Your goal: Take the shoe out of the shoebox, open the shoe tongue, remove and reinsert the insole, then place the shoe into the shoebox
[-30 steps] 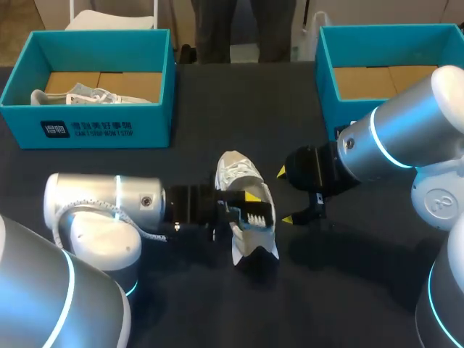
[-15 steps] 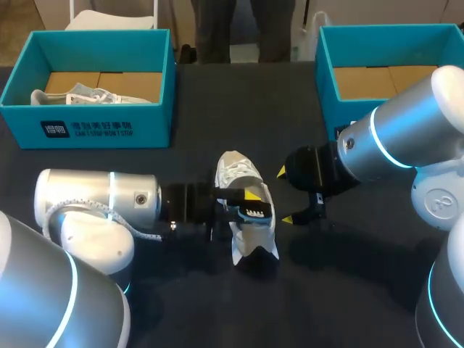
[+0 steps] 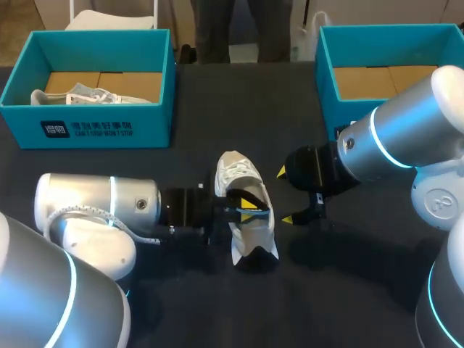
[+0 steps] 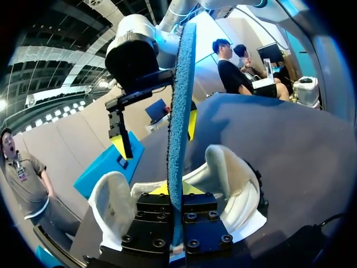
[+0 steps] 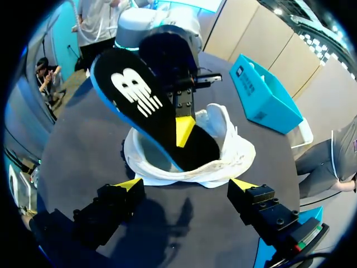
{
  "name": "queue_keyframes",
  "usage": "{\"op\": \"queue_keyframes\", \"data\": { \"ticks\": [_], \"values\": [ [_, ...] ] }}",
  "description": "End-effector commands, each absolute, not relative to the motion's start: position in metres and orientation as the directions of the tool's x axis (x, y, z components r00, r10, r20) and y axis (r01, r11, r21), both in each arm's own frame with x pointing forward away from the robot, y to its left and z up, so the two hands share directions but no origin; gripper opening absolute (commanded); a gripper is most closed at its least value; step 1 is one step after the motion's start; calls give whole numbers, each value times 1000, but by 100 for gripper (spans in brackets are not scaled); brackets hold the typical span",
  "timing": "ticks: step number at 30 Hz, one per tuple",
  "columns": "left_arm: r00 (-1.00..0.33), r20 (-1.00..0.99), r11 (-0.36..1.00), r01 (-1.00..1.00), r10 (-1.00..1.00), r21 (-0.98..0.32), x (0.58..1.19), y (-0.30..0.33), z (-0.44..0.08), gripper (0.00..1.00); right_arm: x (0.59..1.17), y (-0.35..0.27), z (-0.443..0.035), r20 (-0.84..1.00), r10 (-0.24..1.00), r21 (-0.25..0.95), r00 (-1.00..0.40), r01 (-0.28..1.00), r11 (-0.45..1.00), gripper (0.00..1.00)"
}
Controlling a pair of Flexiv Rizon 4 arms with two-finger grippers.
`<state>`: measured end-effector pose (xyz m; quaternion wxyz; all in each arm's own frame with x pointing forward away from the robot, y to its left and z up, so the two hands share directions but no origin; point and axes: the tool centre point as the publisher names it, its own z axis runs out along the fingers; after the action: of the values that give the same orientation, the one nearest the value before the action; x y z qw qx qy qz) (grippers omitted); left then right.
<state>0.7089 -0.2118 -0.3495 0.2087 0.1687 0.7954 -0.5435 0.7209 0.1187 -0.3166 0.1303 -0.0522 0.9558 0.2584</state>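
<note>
The white lace-up sneaker (image 3: 235,171) lay on the dark cloth-covered table (image 3: 203,130) near its middle, nearer than both boxes. The left gripper (image 3: 246,208) came in from the left and sat over the sneaker's opening, its yellow-tipped fingers pressed narrowly against both faces of the black-topped, blue-edged foam insole (image 5: 139,95). One end of that insole sat inside the sneaker, and the rest rose out of it at a slant. The right gripper (image 3: 284,196) hung just right of the sneaker, apart from it, its jaws spread wide and holding nothing. At the far left stood an open teal cardboard shoebox (image 3: 22,119) with a second pale sneaker (image 3: 80,96) inside. Another teal cardboard box (image 3: 326,72) stood at the far right.
</note>
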Motion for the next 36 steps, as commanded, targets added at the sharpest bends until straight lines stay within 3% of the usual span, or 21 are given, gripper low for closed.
{"op": "queue_keyframes", "data": {
  "ticks": [1,13,14,16,18,30,36],
  "values": [
    [-855,-519,361,491,24,-793,718,-224,-359,0,721,121,-319,-278,-31,480,-960,-167,861,100],
    [-846,-534,373,500,15,-781,721,-219,-353,0,721,121,-319,-278,-31,480,-960,-167,861,100],
    [-843,-538,377,505,23,-776,719,-219,-350,4,721,121,-319,-278,-31,480,-960,-167,861,100],
    [-843,-537,376,508,33,-775,716,-217,-345,31,721,121,-319,-278,-31,480,-960,-167,861,100],
    [-839,-543,378,516,40,-769,713,-216,-340,40,721,121,-319,-278,-31,480,-960,-167,861,100],
    [-830,-549,425,535,102,-730,704,-210,-330,32,721,121,-319,-278,-31,480,-960,-167,861,100],
    [-834,-539,446,530,120,-721,704,-216,-340,10,721,121,-319,-278,-31,480,-960,-167,861,100]
  ]
}}
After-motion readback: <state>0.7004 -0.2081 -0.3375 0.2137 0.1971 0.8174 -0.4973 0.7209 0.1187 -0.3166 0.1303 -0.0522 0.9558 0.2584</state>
